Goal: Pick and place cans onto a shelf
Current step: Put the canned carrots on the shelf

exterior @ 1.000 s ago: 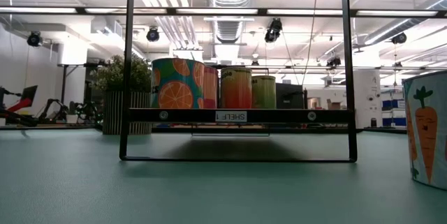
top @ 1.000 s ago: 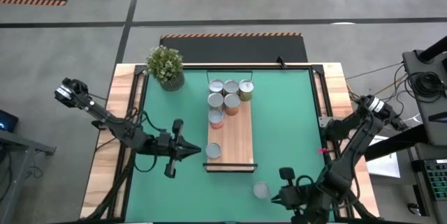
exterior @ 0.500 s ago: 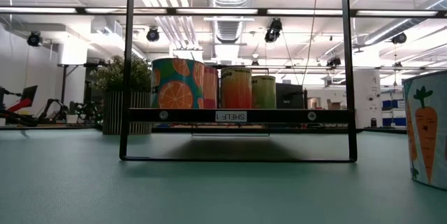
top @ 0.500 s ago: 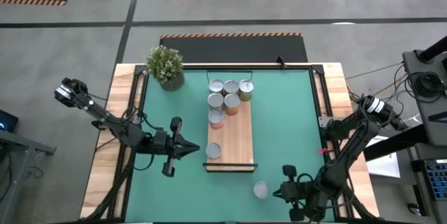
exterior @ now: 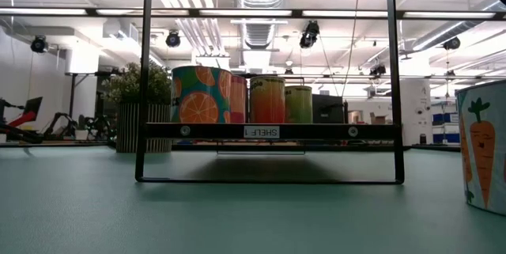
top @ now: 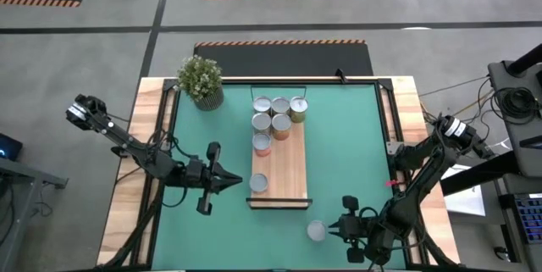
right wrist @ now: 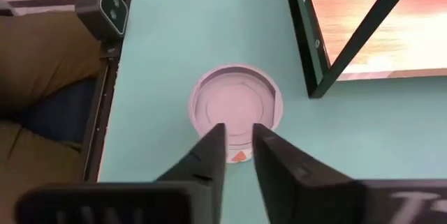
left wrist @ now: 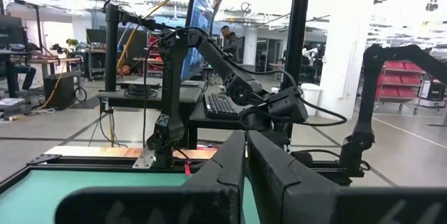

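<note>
The shelf (top: pixel 288 166) is a light-wood plank on a black frame (exterior: pixel 269 131) in the middle of the green mat. Several cans (top: pixel 275 118) stand on its far half and one more can (top: pixel 258 183) near its near end. A loose can (top: pixel 317 231) with a silver top and a carrot label (exterior: pixel 482 155) stands on the mat in front of the shelf's near right corner. My right gripper (top: pixel 332 228) sits just right of it, tilted down, its fingers a little open (right wrist: pixel 237 128). My left gripper (top: pixel 240 180) hovers shut left of the shelf (left wrist: pixel 246 140). My right gripper's fingertips (right wrist: pixel 213 137) stand over the loose can's rim (right wrist: pixel 234 139) on the side toward the table's right edge, slanting down. I cannot tell whether they touch it. The can stands upright on the mat.
A potted plant (top: pixel 201 81) stands at the mat's far left corner. The shelf's black frame leg (right wrist: pixel 307 49) is close beside the loose can. A small grey camera (right wrist: pixel 105 4) sits at the table's near edge. Bare mat (top: pixel 356 153) lies right of the shelf.
My right gripper has come down and moved toward the table's left edge, opening beside the loose can. The can and the shelf have stayed put.
</note>
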Robot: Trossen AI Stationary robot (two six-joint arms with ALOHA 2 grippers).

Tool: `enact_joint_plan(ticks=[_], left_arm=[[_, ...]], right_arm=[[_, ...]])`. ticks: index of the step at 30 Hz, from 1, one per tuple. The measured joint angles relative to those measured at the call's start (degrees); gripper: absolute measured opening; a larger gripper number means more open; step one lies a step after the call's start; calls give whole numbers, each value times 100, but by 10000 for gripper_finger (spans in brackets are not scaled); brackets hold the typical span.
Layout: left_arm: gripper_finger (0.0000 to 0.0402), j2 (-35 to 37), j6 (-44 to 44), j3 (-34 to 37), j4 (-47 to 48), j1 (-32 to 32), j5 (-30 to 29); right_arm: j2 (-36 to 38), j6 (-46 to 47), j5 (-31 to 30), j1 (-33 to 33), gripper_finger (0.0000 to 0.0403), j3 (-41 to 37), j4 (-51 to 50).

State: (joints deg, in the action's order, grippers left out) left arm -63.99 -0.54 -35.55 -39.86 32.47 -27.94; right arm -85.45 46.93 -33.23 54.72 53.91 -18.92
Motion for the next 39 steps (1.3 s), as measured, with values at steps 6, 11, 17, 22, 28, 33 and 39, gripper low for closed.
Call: enact_joint_plan(ticks=[6, 11, 17, 22, 28, 33, 39], left_arm=[[0, -8, 0, 0, -4, 0, 0], [0, -8, 0, 0, -4, 0, 0], [0, -8, 0, 0, -2, 0, 0], [0, -8, 0, 0, -2, 0, 0], [0, -8, 0, 0, -2, 0, 0], [0, -8, 0, 0, -2, 0, 0], [0, -8, 0, 0, -2, 0, 0]], right_arm=[[0, 264, -174, -36, 162, -8, -8], [-2, 281, -288, -39, 254, -15, -9], [-4, 195, -289, -39, 329, -15, -13], [-4, 195, -296, -39, 348, -42, -26], [-4, 195, -341, -39, 345, -85, -24], [-4, 193, -439, -39, 339, -93, -7], [-164, 255, -511, -37, 334, -98, 62]])
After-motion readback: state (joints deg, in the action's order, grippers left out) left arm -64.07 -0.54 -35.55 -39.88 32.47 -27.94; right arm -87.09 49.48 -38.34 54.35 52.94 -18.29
